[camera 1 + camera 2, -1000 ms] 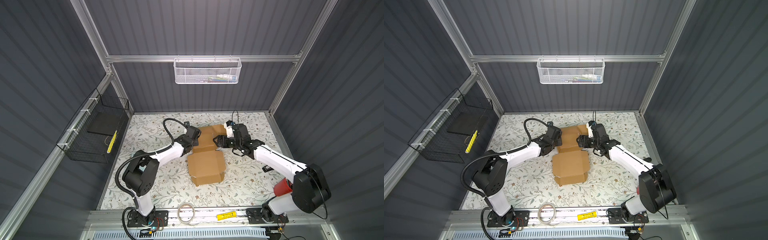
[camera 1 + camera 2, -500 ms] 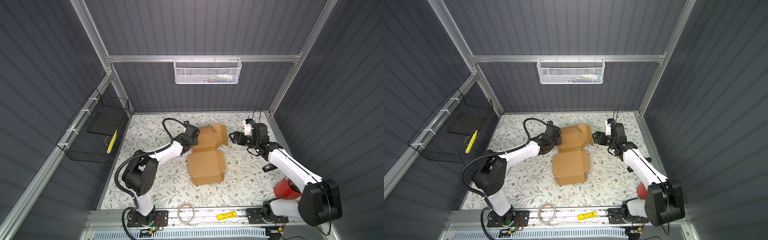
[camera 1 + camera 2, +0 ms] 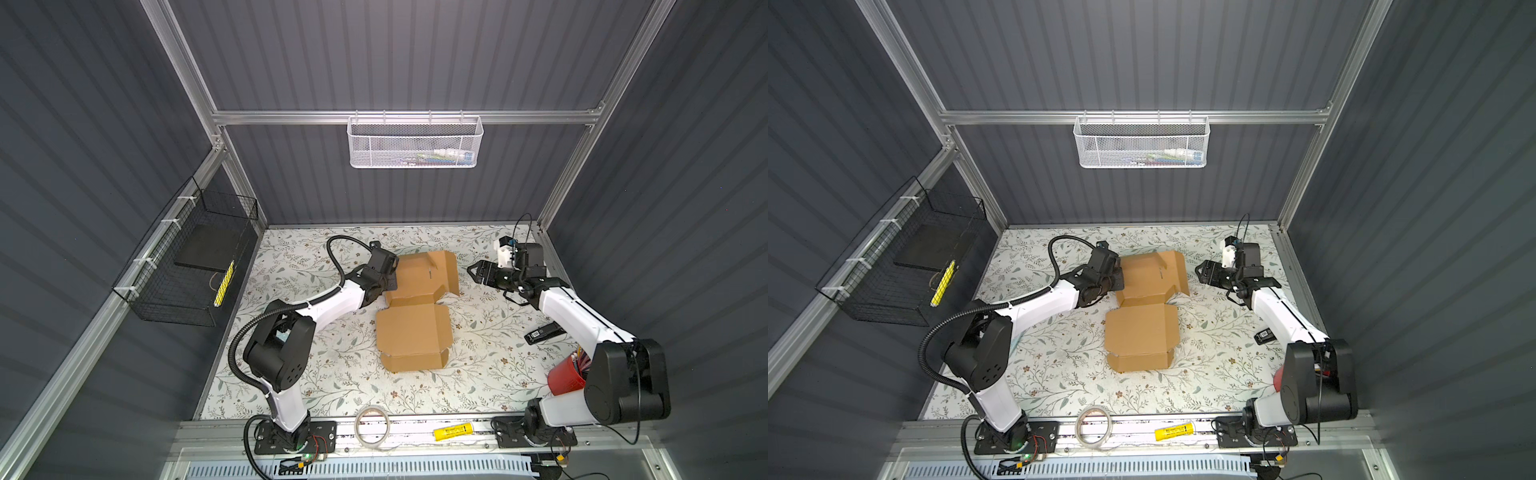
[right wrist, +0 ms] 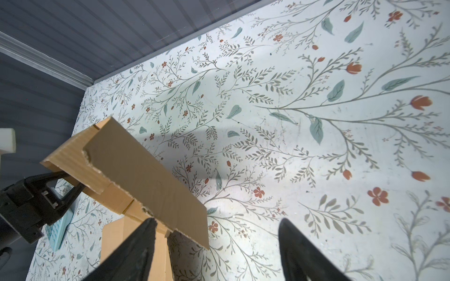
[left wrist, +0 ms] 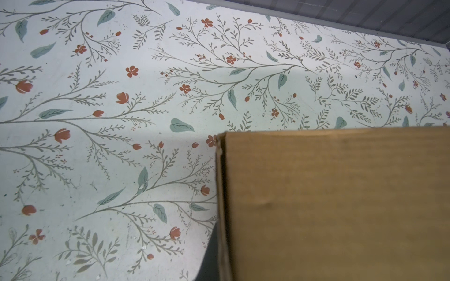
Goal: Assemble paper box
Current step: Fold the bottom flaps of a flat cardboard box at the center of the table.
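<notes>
Both top views: paper box [image 3: 411, 332] mid tabletop [image 3: 332, 374], long axis running away from the bases; L claw [image 3: 392, 279] clamped on its far-left edge. Left wrist: cardboard close up, grip hidden. Right wrist: R claw [image 4: 216, 221] apart, empty. Raised flap [image 4: 146, 175] sits just ahead of it, so R arm's nearer.

Bright even light from above; soft shadows on table [image 3: 332, 374]; paper box [image 5: 341, 206] slightly blurred up close.
</notes>
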Tool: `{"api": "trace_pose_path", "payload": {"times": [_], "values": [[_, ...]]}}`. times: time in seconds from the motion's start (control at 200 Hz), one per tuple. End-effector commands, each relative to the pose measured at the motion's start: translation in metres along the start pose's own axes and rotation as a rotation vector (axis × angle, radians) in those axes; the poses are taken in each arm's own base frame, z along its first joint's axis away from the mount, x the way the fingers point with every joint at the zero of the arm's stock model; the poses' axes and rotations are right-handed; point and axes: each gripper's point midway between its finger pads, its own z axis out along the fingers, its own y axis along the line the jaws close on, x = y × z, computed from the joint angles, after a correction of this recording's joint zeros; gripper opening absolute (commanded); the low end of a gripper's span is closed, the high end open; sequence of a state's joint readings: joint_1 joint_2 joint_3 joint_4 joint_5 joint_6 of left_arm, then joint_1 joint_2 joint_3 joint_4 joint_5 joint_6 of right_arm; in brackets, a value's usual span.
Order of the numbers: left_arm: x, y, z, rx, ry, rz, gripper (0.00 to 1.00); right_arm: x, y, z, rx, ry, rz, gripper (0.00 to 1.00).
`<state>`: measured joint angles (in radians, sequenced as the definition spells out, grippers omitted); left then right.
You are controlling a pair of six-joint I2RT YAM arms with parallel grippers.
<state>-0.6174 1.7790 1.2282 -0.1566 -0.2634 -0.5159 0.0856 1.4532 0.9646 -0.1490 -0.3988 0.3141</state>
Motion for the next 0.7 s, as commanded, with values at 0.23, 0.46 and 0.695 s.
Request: {"api": "trace_pose_path", "payload": {"times": [0.23,0.46,0.695], "values": [[-0.02,-0.015,-0.011,0.079,-0.031,0.026,0.0,0.007,0.003,0.019,-0.043,0.069,-0.092,0.79],[-0.022,-0.018,-0.014,0.1,-0.036,0.034,0.0,0.01,0.001,0.032,-0.03,0.097,-0.117,0.79],[-0.023,-0.021,-0.016,0.115,-0.035,0.037,0.0,0.014,0.005,0.043,-0.007,0.119,-0.185,0.79]]}}
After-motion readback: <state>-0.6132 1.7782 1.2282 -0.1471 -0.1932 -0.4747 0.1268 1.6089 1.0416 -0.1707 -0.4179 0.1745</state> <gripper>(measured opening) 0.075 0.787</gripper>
